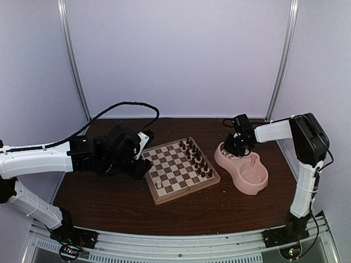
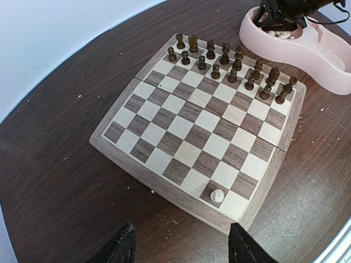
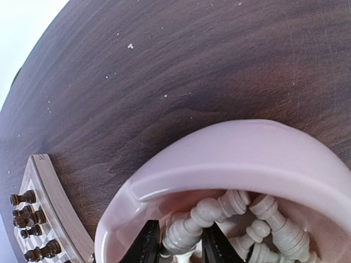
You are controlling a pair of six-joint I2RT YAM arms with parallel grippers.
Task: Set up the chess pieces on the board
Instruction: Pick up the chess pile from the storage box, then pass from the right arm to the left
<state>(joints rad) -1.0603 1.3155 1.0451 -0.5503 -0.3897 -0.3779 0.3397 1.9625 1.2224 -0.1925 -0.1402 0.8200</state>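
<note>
White walls (image 1: 175, 55) enclose your dark table (image 1: 109, 203). The board (image 1: 173, 164) lies mid-table, the pink bowl (image 3: 219, 153) toward the right edge. Your left gripper (image 2: 182, 244) gapes empty; your right gripper (image 3: 181, 244) reaches in among the bowl's cream chess pieces (image 3: 211, 208).

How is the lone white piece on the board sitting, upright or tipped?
Upright: the white piece stands on its base near the board's near corner; the top view shows it vertical, not lying flat.

Left claw (image 2: 178, 247) wide apart, arm raised and tilted; right claw (image 3: 182, 244) narrow, wrist angled downward.
</note>
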